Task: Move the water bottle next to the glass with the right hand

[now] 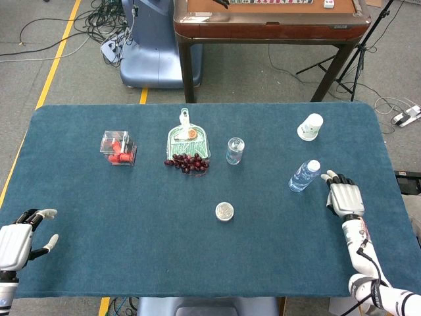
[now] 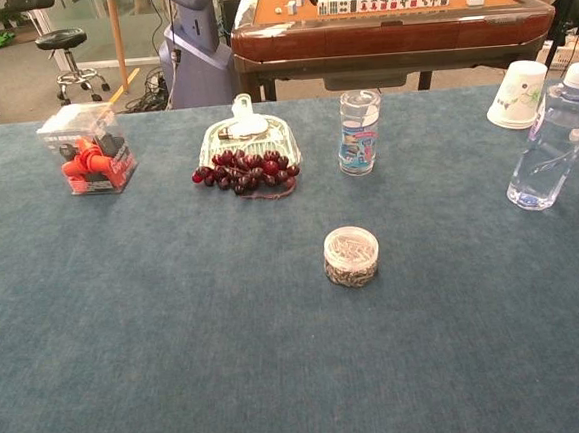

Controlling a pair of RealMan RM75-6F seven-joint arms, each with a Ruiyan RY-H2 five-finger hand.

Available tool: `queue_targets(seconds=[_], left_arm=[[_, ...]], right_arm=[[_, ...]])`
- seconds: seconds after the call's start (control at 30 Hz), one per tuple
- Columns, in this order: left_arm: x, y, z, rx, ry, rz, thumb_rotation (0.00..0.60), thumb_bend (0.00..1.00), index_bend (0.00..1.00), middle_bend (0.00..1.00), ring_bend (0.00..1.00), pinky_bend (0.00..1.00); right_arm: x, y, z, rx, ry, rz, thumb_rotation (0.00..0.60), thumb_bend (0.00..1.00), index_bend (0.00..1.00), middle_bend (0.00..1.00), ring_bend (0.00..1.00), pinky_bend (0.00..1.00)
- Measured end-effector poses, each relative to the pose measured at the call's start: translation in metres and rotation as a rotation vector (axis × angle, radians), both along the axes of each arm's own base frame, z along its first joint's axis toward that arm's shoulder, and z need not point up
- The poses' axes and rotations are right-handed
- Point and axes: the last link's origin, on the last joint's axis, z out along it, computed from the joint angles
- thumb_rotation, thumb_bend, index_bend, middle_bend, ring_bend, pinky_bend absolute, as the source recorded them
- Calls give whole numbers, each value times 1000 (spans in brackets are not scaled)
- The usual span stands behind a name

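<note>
A clear water bottle [image 1: 303,176] with a white cap stands at the right of the blue table; the chest view shows this bottle [image 2: 553,142] at its right edge. The glass [image 1: 235,151] stands near the table's middle, beside the grapes, and appears as a labelled glass [image 2: 359,132] in the chest view. My right hand [image 1: 344,198] hovers just right of the bottle, fingers apart, holding nothing, a small gap from it. My left hand [image 1: 18,242] hovers open at the near left corner.
A white paper cup [image 1: 310,127] stands behind the bottle. Dark grapes [image 1: 187,162] lie before a green dustpan [image 1: 187,138]. A clear box of red pieces [image 1: 118,147] sits at the left. A small round tin [image 1: 224,211] lies in front of the glass.
</note>
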Motion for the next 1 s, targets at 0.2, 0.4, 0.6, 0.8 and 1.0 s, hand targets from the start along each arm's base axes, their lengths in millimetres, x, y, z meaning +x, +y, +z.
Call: queue_targets(seconds=[0.2, 0.4, 0.6, 0.8, 1.0], left_arm=[[1, 0, 1, 3, -1, -2, 600, 311, 312, 383, 263, 442], [0, -1, 4, 9, -4, 3, 600, 310, 312, 383, 263, 442], [1, -1, 5, 12, -7, 2, 600, 310, 312, 383, 263, 442], [0, -1, 5, 11, -6, 3, 600, 311, 312, 383, 263, 442], [0, -1, 5, 10, -6, 4, 600, 310, 312, 383, 263, 443]], right_arm=[[4, -3, -7, 19, 0, 6, 600, 1000, 158, 94, 67, 173], [11, -5, -17, 40, -10, 18, 600, 1000, 158, 94, 67, 173], [16, -4, -24, 57, -21, 27, 600, 1000, 158, 94, 67, 173], [19, -4, -30, 69, -29, 29, 600, 1000, 159, 94, 67, 173], [19, -4, -34, 79, -33, 28, 600, 1000, 159, 94, 67, 173]])
